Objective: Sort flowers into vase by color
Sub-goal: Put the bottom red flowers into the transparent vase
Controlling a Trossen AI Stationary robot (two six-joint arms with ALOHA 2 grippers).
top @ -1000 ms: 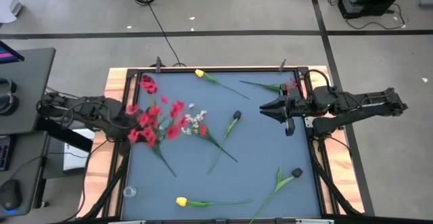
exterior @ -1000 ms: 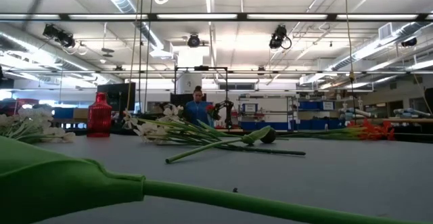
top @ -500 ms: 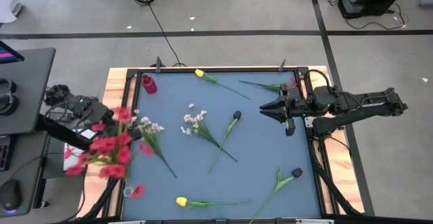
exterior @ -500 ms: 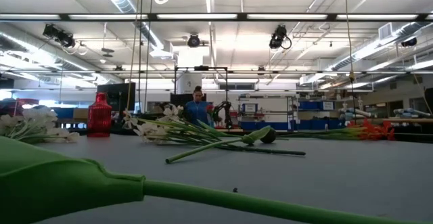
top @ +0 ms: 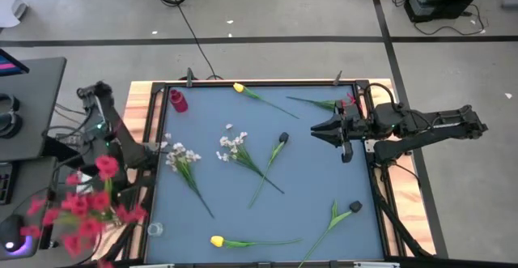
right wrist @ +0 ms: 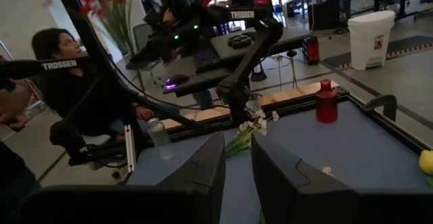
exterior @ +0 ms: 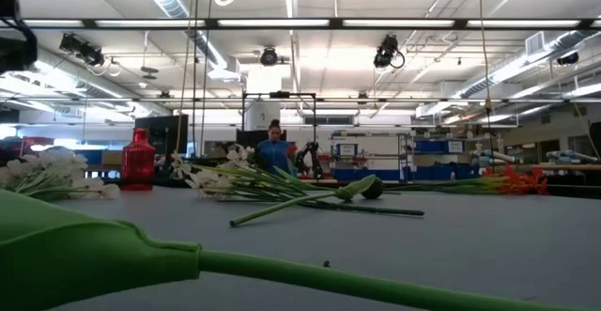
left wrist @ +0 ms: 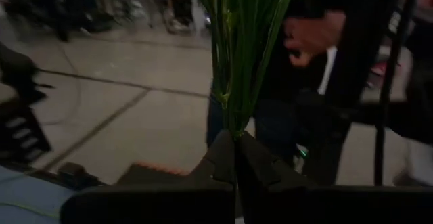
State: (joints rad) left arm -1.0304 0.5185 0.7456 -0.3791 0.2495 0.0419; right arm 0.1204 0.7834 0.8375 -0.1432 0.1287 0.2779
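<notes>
- High view: the left gripper [top: 101, 189] is swung out past the table's left edge, clamped on a bunch of red flowers [top: 81, 207] held over the floor. The right gripper [top: 324, 128] hovers by the right edge of the blue table [top: 316, 179], fingers a little apart and empty. The red vase [top: 178, 100] stands in the far left corner. White sprays [top: 180, 155], dark-budded stems [top: 275, 151] and yellow tulips [top: 235, 241] lie scattered on the mat.
- Low view: the vase [exterior: 138, 161] stands upright at the left, white blossoms [exterior: 47, 172] near it; a green stem [exterior: 235, 264] lies across the foreground.
- Left wrist view: the fingers [left wrist: 223, 160] pinch the green stems [left wrist: 237, 48] tight.
- Right wrist view: the fingers [right wrist: 203, 166] stand narrowly parted, holding nothing; a seated person [right wrist: 57, 68] shows beyond the table.
</notes>
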